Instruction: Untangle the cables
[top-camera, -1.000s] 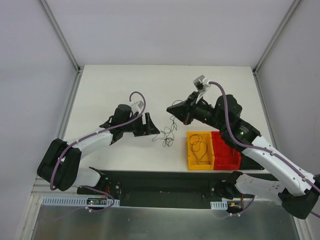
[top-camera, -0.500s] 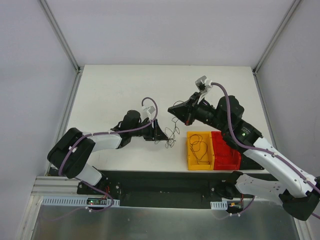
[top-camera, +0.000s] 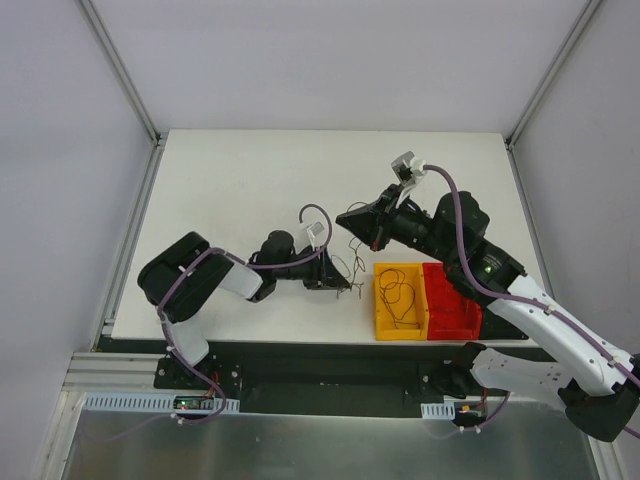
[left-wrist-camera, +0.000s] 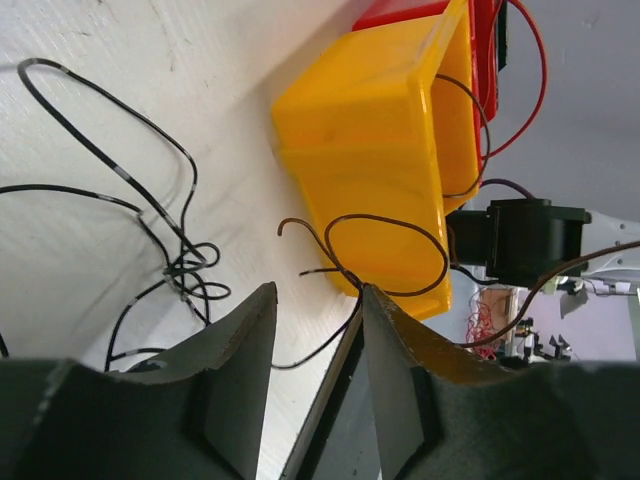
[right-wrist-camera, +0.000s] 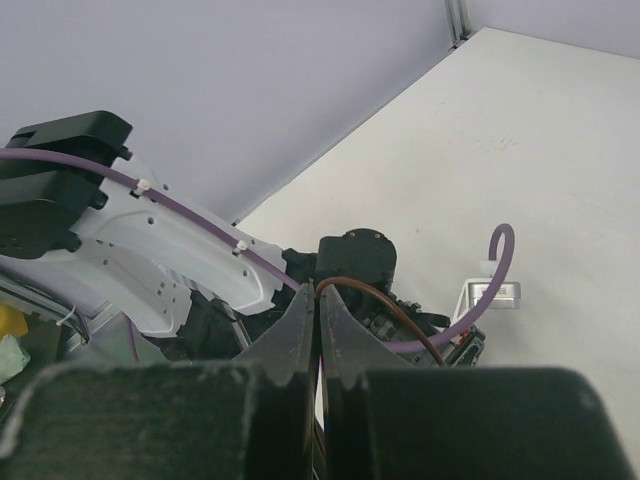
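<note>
The cables (top-camera: 345, 268) lie as a thin dark tangle on the white table, just left of the yellow bin (top-camera: 380, 305). My left gripper (top-camera: 343, 283) reaches low into the tangle from the left. In the left wrist view its jaws (left-wrist-camera: 315, 292) stand partly apart, with one black cable (left-wrist-camera: 320, 350) running through the gap and a brown loop (left-wrist-camera: 395, 222) touching the right fingertip (left-wrist-camera: 372, 300). A knot of black cables (left-wrist-camera: 185, 270) lies further left. My right gripper (top-camera: 347, 217) hovers above the tangle, shut on a brown cable (right-wrist-camera: 385, 298) that arcs away from its tips (right-wrist-camera: 318, 298).
The yellow bin (left-wrist-camera: 360, 130) holds a loose brown cable loop (top-camera: 398, 293). A red bin (top-camera: 452, 322) stands against its right side, with a red wire (left-wrist-camera: 530, 70) above it. The open white table top lies under my left fingers.
My left arm has stretched right into the tangle and its jaws have narrowed. The right gripper has barely moved and stays shut on the brown cable.
</note>
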